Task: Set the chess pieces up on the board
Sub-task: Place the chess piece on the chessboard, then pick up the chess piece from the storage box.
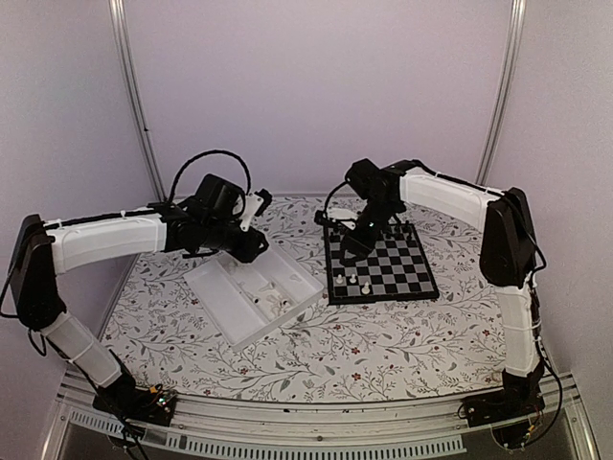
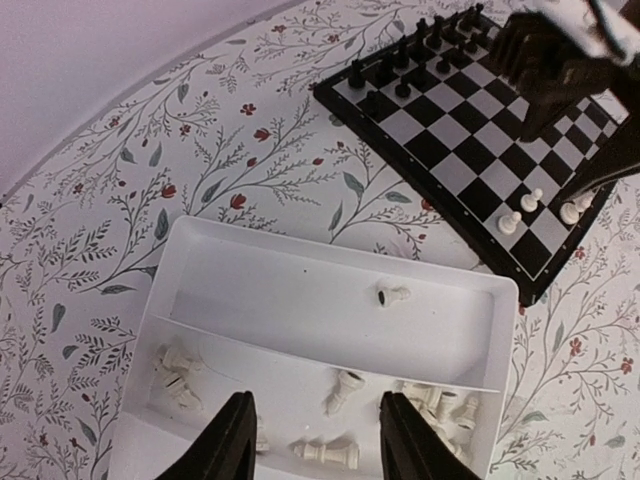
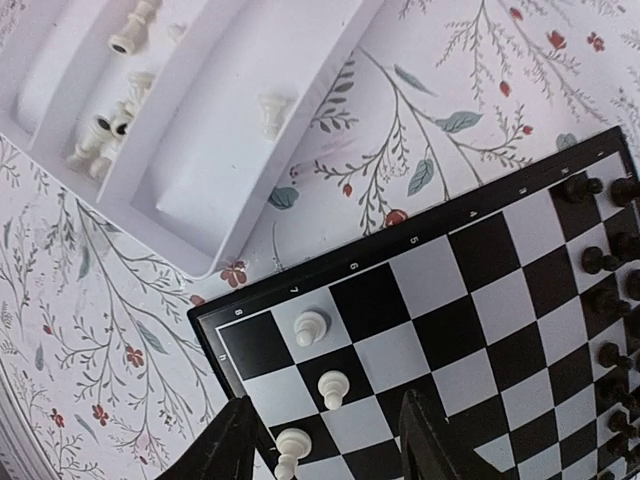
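- Could tip the nearest white pawn [image 3: 290,457] when lifting the right hand [image 3: 327,415] away with any sideways drift. Stands upright just beside one finger [image 3: 235,445], at the corner of the board [image 3: 450,330].
- Could also brush the second white pawn [image 3: 333,388] and the third white pawn [image 3: 311,325]. Both placed close together along the same edge of the board, under the same hand.
- Right hand: spread wide over that corner, gripping nothing.
- Left hand [image 2: 318,410]: fingers clearly apart, holding nothing, hanging above the middle compartment of the white tray [image 2: 300,235].
- Might fail at the next pick from the tray. Most of the remaining white chessmen [image 2: 440,405] are lying on their sides, several heaped at one end of the middle compartment. Easy to catch two at once, or to squeeze a round body out of the fingers.
- One lying white piece [image 2: 342,392] sits below the gap between the left fingers, apparently not touched.
- One more single white piece [image 2: 394,296] in the compartment nearest the board, apart from the heap.
- Might bring the two arms against each other. Tray corner near the board edge on the counter [image 1: 316,355], with both hands working close to that gap.
- Little danger for the black chessmen [image 2: 410,60], standing along the far edge of the board, well apart from both hands.
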